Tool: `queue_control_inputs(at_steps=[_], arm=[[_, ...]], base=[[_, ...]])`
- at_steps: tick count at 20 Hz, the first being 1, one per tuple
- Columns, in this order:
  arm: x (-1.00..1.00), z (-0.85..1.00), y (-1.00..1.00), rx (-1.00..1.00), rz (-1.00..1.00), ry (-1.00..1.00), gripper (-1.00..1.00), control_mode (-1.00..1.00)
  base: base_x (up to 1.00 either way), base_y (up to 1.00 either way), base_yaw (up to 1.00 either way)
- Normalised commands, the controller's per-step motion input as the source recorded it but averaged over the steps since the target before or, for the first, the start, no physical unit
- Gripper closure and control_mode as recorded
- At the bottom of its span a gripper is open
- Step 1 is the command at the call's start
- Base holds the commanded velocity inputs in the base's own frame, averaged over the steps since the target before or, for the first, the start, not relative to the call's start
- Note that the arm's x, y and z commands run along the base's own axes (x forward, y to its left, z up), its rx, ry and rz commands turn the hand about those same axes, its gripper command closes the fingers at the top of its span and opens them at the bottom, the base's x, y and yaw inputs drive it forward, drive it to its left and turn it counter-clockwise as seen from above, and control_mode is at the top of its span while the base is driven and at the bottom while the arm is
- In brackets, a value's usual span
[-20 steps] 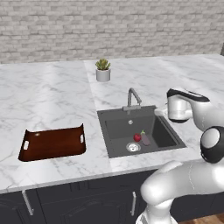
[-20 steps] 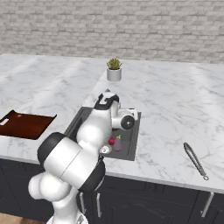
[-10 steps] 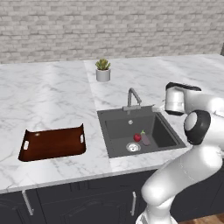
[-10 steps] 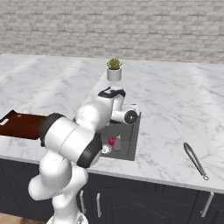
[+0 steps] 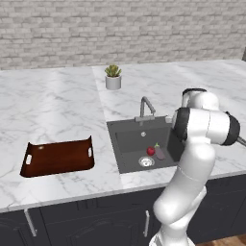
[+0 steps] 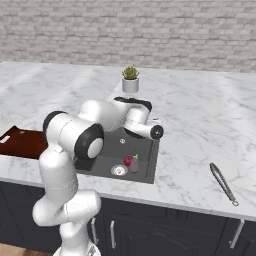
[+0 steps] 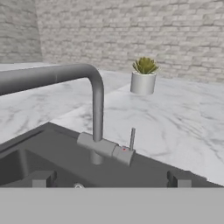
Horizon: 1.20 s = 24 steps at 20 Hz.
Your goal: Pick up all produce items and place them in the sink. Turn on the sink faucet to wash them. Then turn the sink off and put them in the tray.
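The dark grey rectangular recessed sink (image 5: pixel 129 144) is sunk into the white marble desk (image 5: pixel 57 105). On the sink floor, right beside the round silver drain (image 5: pixel 146 162), lie a small round red fruit (image 5: pixel 150 151) and, touching it on the side away from the drain, an elongated purple vegetable with a green tip (image 5: pixel 160 154). From the right base view the red fruit (image 6: pixel 128 160) and purple vegetable (image 6: pixel 134 164) lie together just past the drain (image 6: pixel 119 170).

The slim grey metal gooseneck faucet (image 5: pixel 145 108) stands on the sink's back rim, its spout arching over the basin. In the hand view the faucet (image 7: pixel 94 105) is close in front, with a thin upright lever (image 7: pixel 131 139) on its base.

The hand (image 7: pixel 111 183) hovers at the sink's back right corner, facing the faucet, its fingertips (image 7: pixel 180 178) spread wide with nothing between them.

Well to the left of the sink, the dark reddish-brown rectangular wooden tray (image 5: pixel 57 157) lies flat on the desk. Behind the sink stands a potted green succulent in a white pot (image 5: pixel 113 77). Far right of the sink, near the desk's front edge, lie grey metal tongs (image 6: pixel 223 183).
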Motion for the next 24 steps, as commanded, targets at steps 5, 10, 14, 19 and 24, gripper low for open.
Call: queue_control_inputs(at_steps=[5, 10, 14, 19, 24], arm=[[0.26, -0.05, -0.15, 0.00, 0.07, 0.00, -1.00, -1.00], [0.32, 0.00, -0.03, 0.00, 0.04, 0.00, -1.00, -1.00], [0.29, 0.00, 0.00, 0.00, 0.03, 0.00, -1.00, -1.00], [0.27, 0.00, 0.02, 0.00, 0.01, 0.01, -1.00, -1.00], [0.27, 0.00, 0.11, 0.00, 0.00, 0.04, -1.00, -1.00]], base=[[0.00, 0.00, 0.00], [0.00, 0.00, 0.00], [0.00, 0.00, 0.00], [0.00, 0.00, 0.00], [0.00, 0.00, 0.00]])
